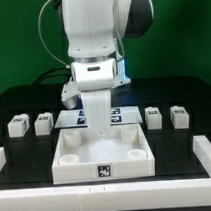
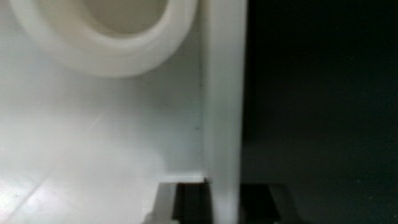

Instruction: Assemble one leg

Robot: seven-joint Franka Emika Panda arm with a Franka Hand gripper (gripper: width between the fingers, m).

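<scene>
No leg is seen fitted yet. All four legs lie loose on the desk, two at each side of the tabletop, and its visible corner sockets are empty. Picking, carrying and seating a leg are judged to be left. The nearest leg, on the exterior view's left, is set down well apart from the arm, its tagged face turned toward the camera. It is too stubby for its long axis to be told. The jaws are lowered over the tabletop's far part, a wall seen between them. They are clamped on the wall.
</scene>
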